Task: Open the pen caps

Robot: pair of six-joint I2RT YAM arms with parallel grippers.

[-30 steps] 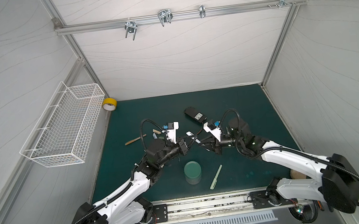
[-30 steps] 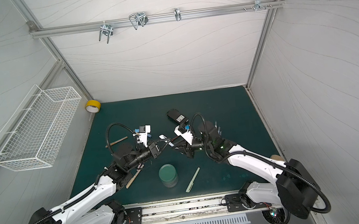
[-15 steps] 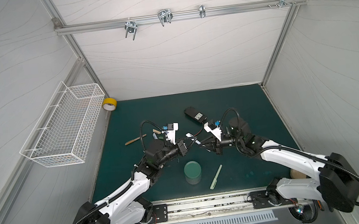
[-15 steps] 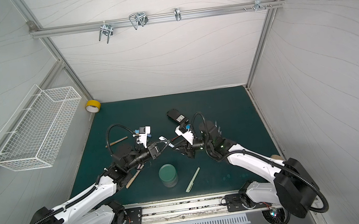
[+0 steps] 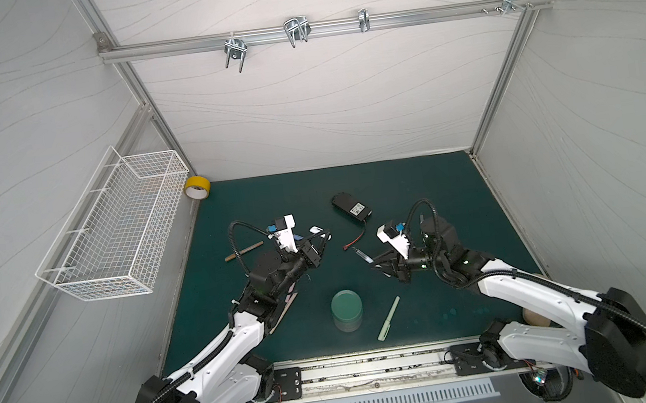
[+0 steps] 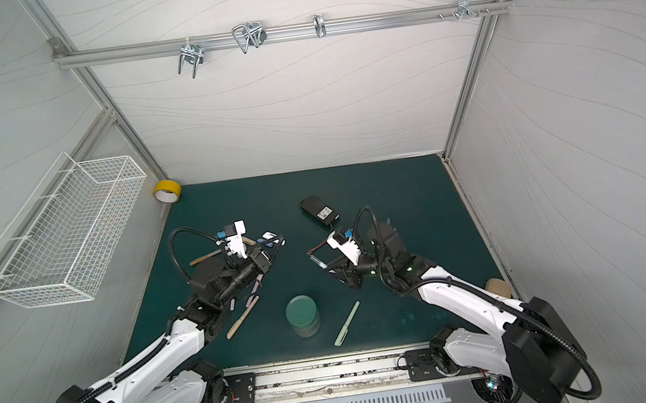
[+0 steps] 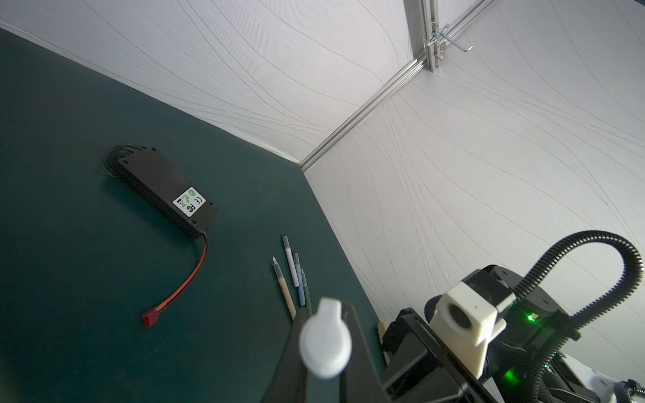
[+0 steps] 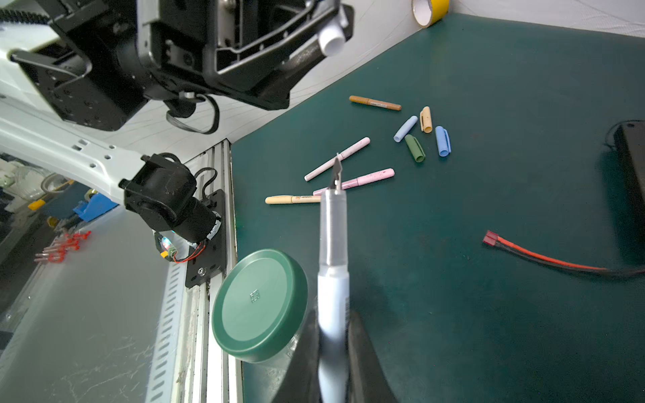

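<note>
Left gripper (image 5: 323, 236) drawn away from right gripper (image 5: 376, 263) since earlier frame; left clamps white cap (image 7: 325, 349), right clamps pen (image 8: 332, 300), above bench (image 5: 417, 199) middle. Risk: tip pinch drops cap; bare nib strikes jar (image 8: 258, 303).

1. Five detached pen caps (image 8: 442, 140) were counted: one white, clamped in the left gripper's (image 5: 323, 236) jaws; four lying ahead of the right gripper's (image 8: 335, 352) jaws.
2. Five uncapped pens (image 7: 290, 261) were counted, one clamped in the right jaws.
3. Five capped pens (image 8: 375, 103) were counted.
4. One jar (image 8: 258, 303), one battery pack (image 7: 164, 192) and one tape roll (image 5: 197, 188) were noted.
</note>
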